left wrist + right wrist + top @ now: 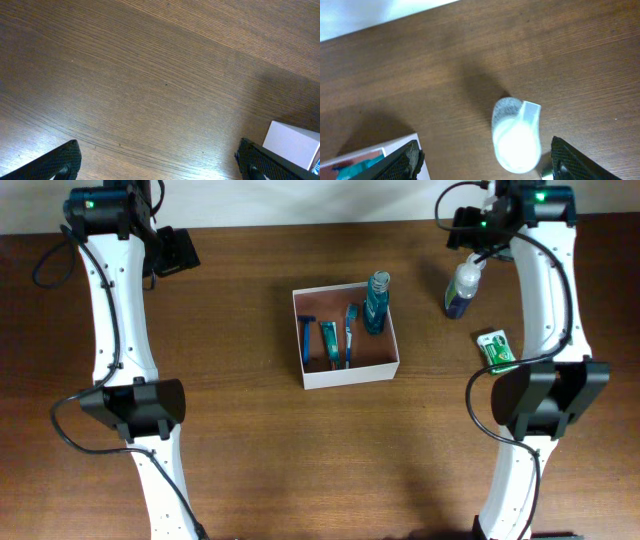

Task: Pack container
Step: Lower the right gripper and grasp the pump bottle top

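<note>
Right wrist view: right gripper [490, 162] spread wide astride standing white-capped bottle [517, 137], seemingly off-centre, so closing might topple it; container [350, 373] mid-table, well apart; left gripper [160, 167] likewise open.

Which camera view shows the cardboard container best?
The overhead view: there the container is seen whole, all four walls and the inside. The left wrist view shows only one white corner. The right wrist view shows only a corner at its lower left edge.
</note>
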You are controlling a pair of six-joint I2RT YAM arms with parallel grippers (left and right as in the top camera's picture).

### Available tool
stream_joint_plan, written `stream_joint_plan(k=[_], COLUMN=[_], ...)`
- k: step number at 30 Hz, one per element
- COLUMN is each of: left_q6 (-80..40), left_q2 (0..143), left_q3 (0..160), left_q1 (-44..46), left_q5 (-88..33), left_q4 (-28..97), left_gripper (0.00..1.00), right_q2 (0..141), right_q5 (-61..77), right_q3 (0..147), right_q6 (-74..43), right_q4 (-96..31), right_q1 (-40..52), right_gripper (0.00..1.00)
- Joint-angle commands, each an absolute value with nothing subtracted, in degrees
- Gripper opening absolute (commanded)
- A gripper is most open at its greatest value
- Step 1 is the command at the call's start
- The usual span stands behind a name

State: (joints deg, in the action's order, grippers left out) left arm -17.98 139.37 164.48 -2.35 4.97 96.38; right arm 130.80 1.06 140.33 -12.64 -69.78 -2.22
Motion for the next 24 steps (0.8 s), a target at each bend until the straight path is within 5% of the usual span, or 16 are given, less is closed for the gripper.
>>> stream_joint_plan(k=[1, 15, 24], left_q6=[-17.69, -17.69, -17.69], left_q2=[138.76, 138.76, 138.76], left_q3=[165.27, 165.27, 165.27], left_q1=[-2.63, -2.63, -2.52], left_q5=[5.43, 5.43, 5.45], left_q4=[96.29, 96.29, 96.29], left_gripper=[0.99, 0.99, 0.99], right_q2=[132.07, 136.46, 136.51], right_q5=[-3.95, -5.28, -6.94], right_q3=[140.03, 140.03, 140.03], right_q6=[-15.77, -17.72, -19.0], right_q4=[-68.47, -67.42, -67.37], right_q1=[-1.17, -1.19, -1.19], right_gripper=[0.75, 0.75, 0.65])
